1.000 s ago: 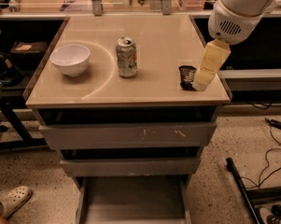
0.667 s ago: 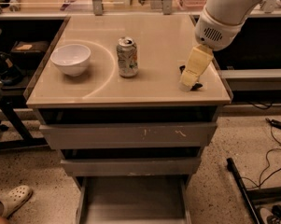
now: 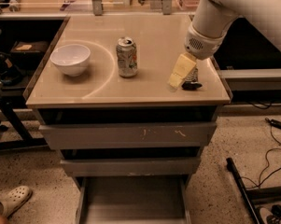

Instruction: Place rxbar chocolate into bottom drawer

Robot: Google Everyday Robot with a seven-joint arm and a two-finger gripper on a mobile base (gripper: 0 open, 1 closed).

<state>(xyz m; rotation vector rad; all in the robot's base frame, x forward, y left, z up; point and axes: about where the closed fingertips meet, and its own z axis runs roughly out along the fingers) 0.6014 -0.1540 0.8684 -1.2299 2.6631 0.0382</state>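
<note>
Tabletop (image 3: 147, 90) edge lies near the rxbar chocolate (image 3: 193, 84), and your gripper (image 3: 176, 80), grip unclear, sits just beside it: a nudge could send it overboard, missing the bottom drawer (image 3: 130, 200).

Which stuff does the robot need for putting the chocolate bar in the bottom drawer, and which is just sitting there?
For the job: rxbar chocolate, bottom drawer (open), gripper low beside the bar.
Just lying about: white bowl, soda can, sandal on the floor.
</note>
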